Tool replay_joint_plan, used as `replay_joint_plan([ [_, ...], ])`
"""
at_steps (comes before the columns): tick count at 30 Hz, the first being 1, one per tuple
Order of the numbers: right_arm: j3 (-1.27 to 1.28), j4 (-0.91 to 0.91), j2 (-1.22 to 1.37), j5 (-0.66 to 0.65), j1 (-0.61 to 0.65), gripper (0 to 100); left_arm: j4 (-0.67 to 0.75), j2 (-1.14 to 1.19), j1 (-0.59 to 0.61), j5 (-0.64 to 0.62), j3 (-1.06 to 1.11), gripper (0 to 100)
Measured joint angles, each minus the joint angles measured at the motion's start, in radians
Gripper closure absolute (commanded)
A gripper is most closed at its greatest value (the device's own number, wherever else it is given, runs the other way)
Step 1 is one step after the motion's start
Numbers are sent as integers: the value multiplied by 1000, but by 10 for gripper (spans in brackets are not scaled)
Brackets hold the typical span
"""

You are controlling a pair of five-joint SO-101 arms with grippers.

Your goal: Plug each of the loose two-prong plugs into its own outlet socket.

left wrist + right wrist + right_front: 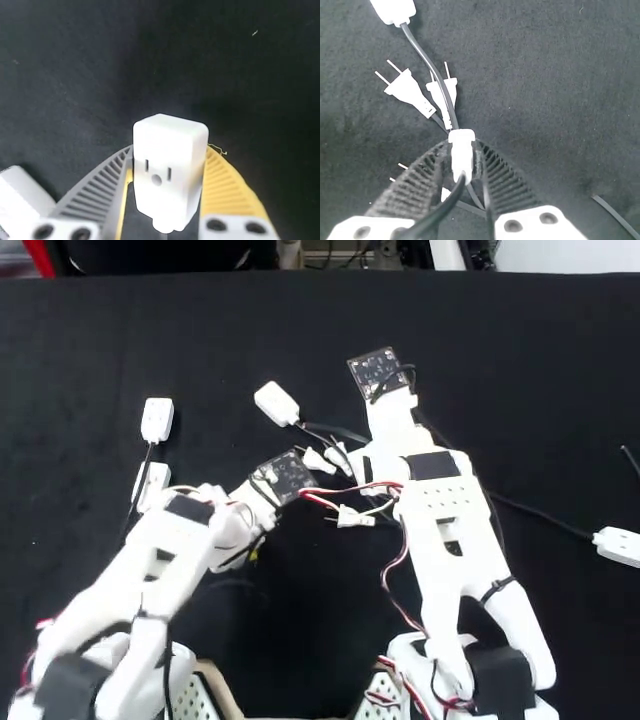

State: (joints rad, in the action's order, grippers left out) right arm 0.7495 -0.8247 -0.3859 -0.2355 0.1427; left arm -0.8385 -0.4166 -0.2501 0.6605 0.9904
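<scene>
My left gripper (169, 150) is shut on a white outlet socket (169, 170), whose slotted face is turned toward the wrist camera. My right gripper (461, 147) is shut on a white plug (461, 156); its prongs are hidden and its black cable runs back over the left finger. Just beyond it lie two loose two-prong plugs (407, 90) (442, 92), prongs pointing away. Farther on is another socket (394, 10), seen from above as a white block (277, 402). One more loose plug (352, 519) lies between the two arms.
Two white sockets (157, 418) (152, 483) lie at the left of the black table (520, 360), and another socket (617, 545) at the right edge. Black cables (540, 518) trail past the right arm. The far edge of the table is open.
</scene>
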Motion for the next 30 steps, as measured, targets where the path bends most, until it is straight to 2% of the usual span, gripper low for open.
replay_joint_plan([
  [4,0,0,0,0,0,986,3,207,38,0,-120,970],
  [12,0,0,0,0,0,986,-256,500,52,3,-448,944],
  [15,0,0,0,0,0,986,-293,522,52,5,-483,791],
  [16,0,0,0,0,0,986,-299,525,52,5,-488,770],
  [26,0,0,0,-29,0,986,-324,529,127,-32,-522,775],
  [30,0,0,0,-29,0,986,-325,500,127,-38,-517,728],
])
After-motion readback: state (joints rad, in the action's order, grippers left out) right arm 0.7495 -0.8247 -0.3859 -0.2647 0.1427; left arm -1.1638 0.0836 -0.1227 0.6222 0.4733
